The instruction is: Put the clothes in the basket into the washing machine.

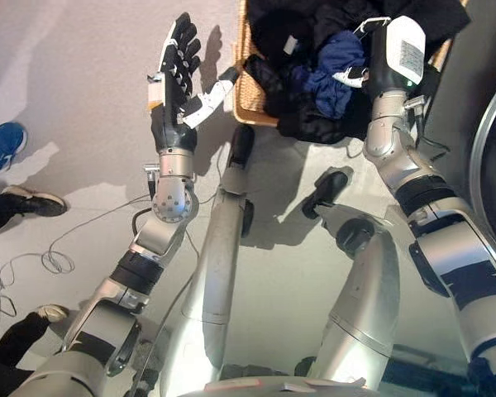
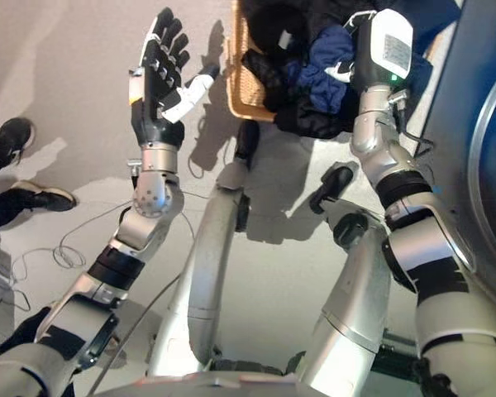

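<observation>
A wicker basket (image 1: 250, 93) stands on the floor at the top middle, filled with dark clothes (image 1: 314, 124) and a blue garment (image 1: 335, 74). My right hand (image 1: 370, 76) reaches down into the pile at the blue garment, and its grip is hidden by the cloth and my wrist. My left hand (image 1: 177, 73) is held up open and empty, left of the basket, apart from it. The washing machine (image 1: 489, 149) shows at the right edge with its round door ring; it also shows in the right eye view (image 2: 479, 124).
A person's shoes stand on the floor at the left: a blue one (image 1: 2, 145), a black-and-white one (image 1: 35, 199) and another lower down (image 1: 48, 313). A thin wire (image 1: 58, 260) lies on the floor at the left.
</observation>
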Robot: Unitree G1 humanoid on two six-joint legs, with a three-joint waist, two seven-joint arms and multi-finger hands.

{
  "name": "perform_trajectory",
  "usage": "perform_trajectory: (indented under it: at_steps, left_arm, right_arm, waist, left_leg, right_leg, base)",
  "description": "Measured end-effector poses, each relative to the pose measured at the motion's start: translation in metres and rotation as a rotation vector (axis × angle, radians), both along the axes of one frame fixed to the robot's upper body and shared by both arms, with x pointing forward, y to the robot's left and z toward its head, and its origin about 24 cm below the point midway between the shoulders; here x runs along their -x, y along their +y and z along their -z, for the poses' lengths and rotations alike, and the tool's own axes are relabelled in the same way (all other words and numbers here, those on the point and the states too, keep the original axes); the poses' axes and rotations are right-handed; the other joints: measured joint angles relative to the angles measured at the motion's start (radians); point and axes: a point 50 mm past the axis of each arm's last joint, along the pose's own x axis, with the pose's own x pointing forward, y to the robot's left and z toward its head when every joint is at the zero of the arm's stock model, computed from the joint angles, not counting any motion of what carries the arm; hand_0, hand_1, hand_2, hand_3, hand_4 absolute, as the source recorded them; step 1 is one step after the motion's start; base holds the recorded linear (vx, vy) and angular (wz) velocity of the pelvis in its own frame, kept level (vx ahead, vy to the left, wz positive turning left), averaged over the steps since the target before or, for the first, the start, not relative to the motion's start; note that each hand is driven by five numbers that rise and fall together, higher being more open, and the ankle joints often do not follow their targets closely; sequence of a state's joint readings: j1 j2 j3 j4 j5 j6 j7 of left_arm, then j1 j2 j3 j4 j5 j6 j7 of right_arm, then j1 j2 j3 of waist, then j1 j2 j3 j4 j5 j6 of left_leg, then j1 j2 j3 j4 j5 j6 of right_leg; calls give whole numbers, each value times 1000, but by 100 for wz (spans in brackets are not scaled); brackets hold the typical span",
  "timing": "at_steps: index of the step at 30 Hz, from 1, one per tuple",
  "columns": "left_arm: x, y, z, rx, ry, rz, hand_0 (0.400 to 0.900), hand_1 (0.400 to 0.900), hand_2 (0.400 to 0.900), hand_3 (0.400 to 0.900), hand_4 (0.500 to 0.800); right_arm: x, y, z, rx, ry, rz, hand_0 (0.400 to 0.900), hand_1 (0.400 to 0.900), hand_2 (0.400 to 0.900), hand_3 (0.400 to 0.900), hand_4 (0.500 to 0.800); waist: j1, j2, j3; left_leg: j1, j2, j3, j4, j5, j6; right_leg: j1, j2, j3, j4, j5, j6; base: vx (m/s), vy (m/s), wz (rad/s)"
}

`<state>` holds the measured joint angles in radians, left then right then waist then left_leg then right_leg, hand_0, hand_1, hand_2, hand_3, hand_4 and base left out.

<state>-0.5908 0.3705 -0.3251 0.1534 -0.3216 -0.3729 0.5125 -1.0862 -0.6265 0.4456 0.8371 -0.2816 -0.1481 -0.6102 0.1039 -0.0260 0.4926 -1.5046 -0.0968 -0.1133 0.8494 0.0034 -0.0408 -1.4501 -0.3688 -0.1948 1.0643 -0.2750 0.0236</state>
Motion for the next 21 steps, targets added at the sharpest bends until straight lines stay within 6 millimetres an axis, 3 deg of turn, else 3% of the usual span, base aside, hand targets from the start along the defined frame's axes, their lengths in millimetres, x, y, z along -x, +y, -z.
perform_trajectory:
  at_steps: [6,9,16,21]
  left_arm:
    - [0,13,-5,36,-15,-54,900,900,900,900,800]
    - [0,19,-6,47,-22,-77,900,900,900,900,800]
    - [2,30,3,46,10,-118,900,900,900,900,800]
    - [3,44,3,29,8,-161,900,900,900,900,800]
  right_arm:
    - [16,-27,-11,-49,-89,43,400,400,400,400,500]
    - [24,-41,-18,-79,-135,67,400,400,400,400,500]
    - [33,-66,0,-129,-122,130,400,400,400,400,500]
    - [41,-98,14,-159,-87,244,400,400,400,400,500]
  waist:
    - [-65,-16,-4]
    - [-76,-29,-2]
    - [-107,-46,-6]
    - [-114,-72,-11]
  left_leg:
    - [37,10,19,1,-17,23]
    - [42,26,28,0,-20,29]
    - [71,32,33,-20,-25,42]
    - [107,43,44,-55,-24,48]
  right_leg:
    - [46,18,13,-42,17,17]
    - [55,34,17,-68,35,24]
    - [96,48,16,-120,54,40]
    - [132,63,19,-174,75,49]
  base:
    - [-13,11,-13]
    - [-3,-7,-11]
    - [1,4,-8]
    - [8,10,-8]
